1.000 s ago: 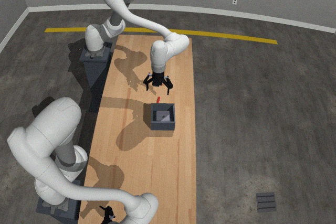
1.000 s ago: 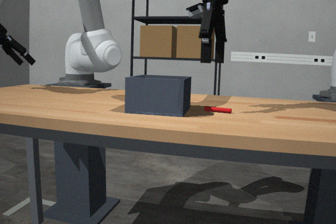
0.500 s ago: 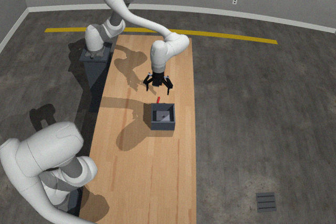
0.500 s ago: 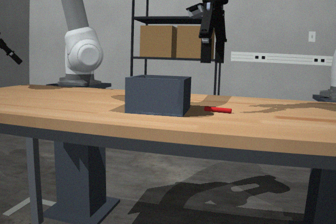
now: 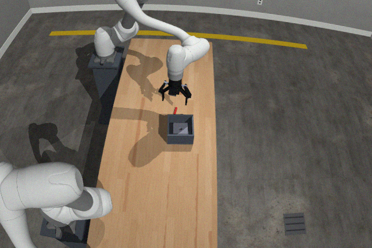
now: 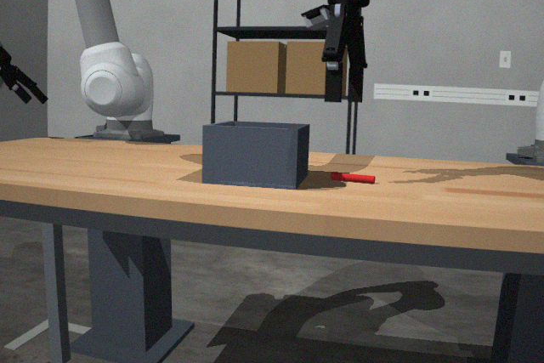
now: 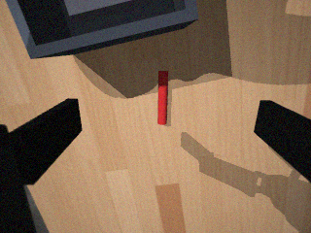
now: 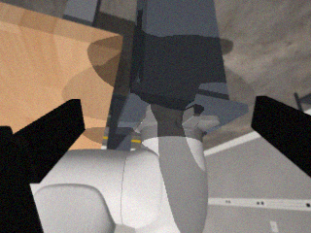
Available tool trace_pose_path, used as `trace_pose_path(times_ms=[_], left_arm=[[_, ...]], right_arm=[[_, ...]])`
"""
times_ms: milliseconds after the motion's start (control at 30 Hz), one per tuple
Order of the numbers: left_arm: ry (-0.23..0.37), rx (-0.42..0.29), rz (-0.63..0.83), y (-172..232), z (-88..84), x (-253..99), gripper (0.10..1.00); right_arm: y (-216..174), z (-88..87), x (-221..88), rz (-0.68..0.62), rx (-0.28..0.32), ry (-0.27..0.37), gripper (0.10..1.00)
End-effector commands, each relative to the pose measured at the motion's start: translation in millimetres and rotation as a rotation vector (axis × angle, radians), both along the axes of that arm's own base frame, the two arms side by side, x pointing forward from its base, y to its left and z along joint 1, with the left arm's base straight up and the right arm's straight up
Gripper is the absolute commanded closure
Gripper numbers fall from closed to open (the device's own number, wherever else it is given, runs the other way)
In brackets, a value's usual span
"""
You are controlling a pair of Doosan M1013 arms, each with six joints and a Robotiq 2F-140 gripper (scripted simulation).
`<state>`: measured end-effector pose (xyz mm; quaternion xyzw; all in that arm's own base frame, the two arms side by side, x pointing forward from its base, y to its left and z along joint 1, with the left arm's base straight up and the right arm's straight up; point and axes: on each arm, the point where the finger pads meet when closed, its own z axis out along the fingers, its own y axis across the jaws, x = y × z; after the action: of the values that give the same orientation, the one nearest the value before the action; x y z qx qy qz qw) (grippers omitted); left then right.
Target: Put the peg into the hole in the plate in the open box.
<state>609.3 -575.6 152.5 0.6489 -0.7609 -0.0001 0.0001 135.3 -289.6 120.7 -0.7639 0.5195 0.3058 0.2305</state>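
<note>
Wooden table: red peg lies just beside open box. My left gripper, right gripper both spread, empty. Left should centre over peg, straddle its sides, descend clear of box wall.
</note>
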Motion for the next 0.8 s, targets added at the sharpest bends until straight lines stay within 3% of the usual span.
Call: trace_pose_path(times_ms=[0,400,767], left_arm=[[-0.001,-0.001,0.0,-0.1,1.1,0.3,0.098],[-0.001,-0.001,0.0,-0.1,1.1,0.3,0.098],[-0.001,-0.001,0.0,-0.1,1.1,0.3,0.098]], right_arm=[[-17.4,0.3,-36.8,-0.121,0.0,-0.003,0.098],[-27.8,0.3,-78.8,-0.256,0.0,-0.003,0.098],[-29.5,0.3,-89.3,-0.289,0.0,-0.003,0.098]])
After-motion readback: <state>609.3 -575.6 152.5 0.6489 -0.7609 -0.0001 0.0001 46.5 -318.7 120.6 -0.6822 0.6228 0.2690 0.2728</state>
